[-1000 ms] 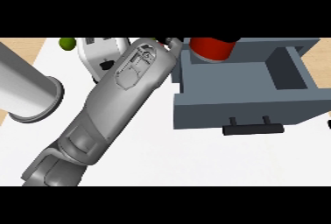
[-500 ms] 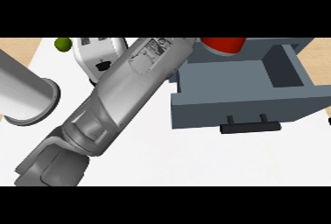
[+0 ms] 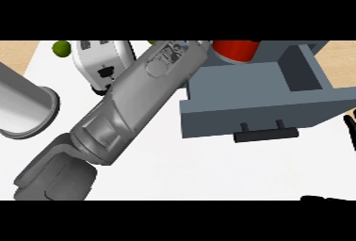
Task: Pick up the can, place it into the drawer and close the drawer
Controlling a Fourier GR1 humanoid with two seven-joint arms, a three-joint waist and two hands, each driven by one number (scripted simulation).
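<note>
The left arm [image 3: 132, 108] crosses the view on a diagonal, from the lower left up to the top edge beside the drawer [image 3: 257, 101]. The left hand itself lies beyond the top of the view, so whether it is open or gripping cannot be told.

The can [image 3: 236, 49] — red, only its lower part in view — sits at the top edge, at the drawer's rear left corner. The arm ends right beside it, which suggests the left hand carries the can over the opening; contact is not visible, and whether the can rests on the drawer floor or hangs above it cannot be told.

The drawer stands pulled out toward the robot, its blue-grey interior exposed and its black handle [image 3: 266, 134] facing the lower edge. It is open so the can may enter from above.

The right hand [image 3: 350, 129] shows only as dark fingertips at the right edge, level with the drawer front, and at the bottom edge on the right. Its state cannot be told. Its position near the handle side may suit the closing push, as a judgement only.

On the white table [image 3: 208, 174] also stand a steel cylinder [image 3: 24, 110] at the left, a white appliance [image 3: 101, 59] behind the arm and a green fruit [image 3: 62, 47] — all apart from the drawer.

Remaining steps, as judged: release the can inside, withdraw the arm, close the drawer.
</note>
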